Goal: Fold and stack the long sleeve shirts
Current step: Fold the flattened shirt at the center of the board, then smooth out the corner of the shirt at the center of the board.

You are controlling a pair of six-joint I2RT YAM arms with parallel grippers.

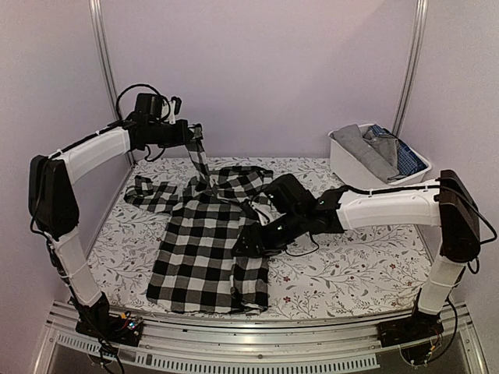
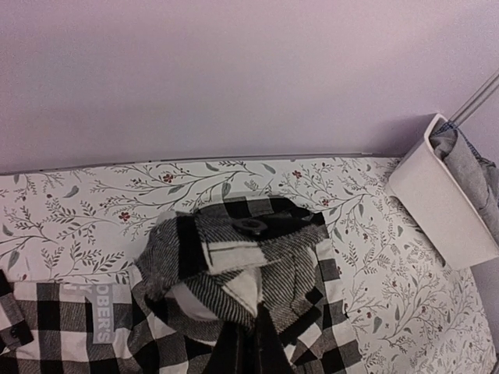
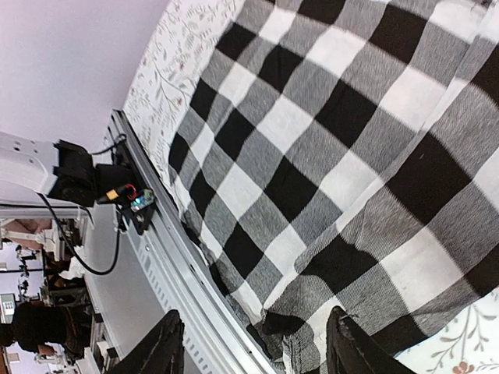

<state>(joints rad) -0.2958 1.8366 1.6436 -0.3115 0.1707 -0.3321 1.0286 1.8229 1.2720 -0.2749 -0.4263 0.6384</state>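
Where the checked shirt (image 1: 204, 249) lies: spread on the desk (image 1: 351, 265), directly beneath the right tool and reaching from there toward the left tool.
Checked shirt, cloth: soft woven fabric in large black, white and grey squares, with a fine diagonal weave visible in the right wrist view; the hem is rumpled and the collar end bunched.
Left tool (image 1: 196, 134): clenched on a narrow strip of the checked shirt, held up above the desk; the strip hangs straight down from it to the bunched collar area below.
Right tool (image 3: 257, 343): released, its two dark fingers (image 3: 168, 347) standing well apart; it is low over the shirt's near right edge, and the hem corner lies between the fingers with nothing pinched.
Desk: flat, covered in a pale sheet printed with thin grey twigs, leaves and small red flowers.
Bin (image 1: 343, 160): white, smooth, rectangular plastic, tilted, well beyond the right tool at the far right corner.
Bin contents: a crumpled grey garment (image 1: 362, 152) and, beside it, a blue patterned garment (image 1: 405, 156).
Rail (image 1: 257, 323): ribbed grey metal, just nearer than the right tool, along the desk's front edge.
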